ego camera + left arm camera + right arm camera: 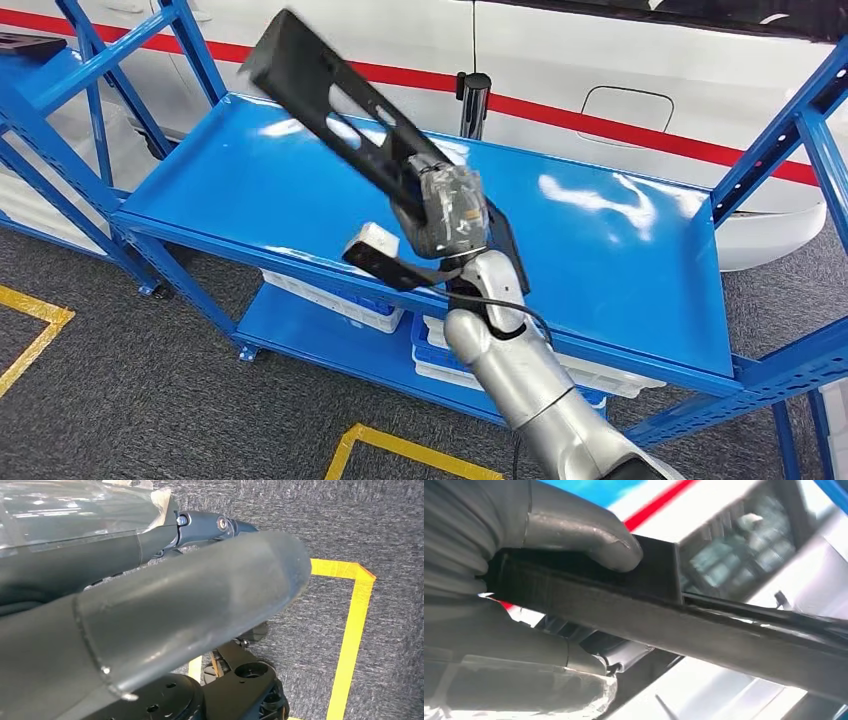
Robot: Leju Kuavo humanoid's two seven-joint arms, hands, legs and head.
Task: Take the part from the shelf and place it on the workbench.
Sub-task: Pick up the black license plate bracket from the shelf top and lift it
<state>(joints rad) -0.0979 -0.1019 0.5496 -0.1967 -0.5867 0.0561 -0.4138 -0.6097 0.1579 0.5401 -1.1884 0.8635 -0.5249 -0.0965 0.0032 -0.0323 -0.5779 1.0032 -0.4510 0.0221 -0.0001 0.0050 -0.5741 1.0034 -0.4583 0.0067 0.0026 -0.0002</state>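
Head view: blue shelf (620,250) spans the frame. Above it the long black part (330,95) is aloft, tilted, gripped at its lower end by my right hand (450,212), fingers wrapped closed. Left hand's state I cannot tell. Risk: far end swings into the uprights when I turn.

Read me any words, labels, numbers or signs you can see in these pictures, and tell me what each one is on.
None can be read.
The black part in the right hand carries no print that shows.
The blue shelf has no label.
The white car bears a red stripe, no lettering.
The yellow floor lines are plain tape marks, not signs.
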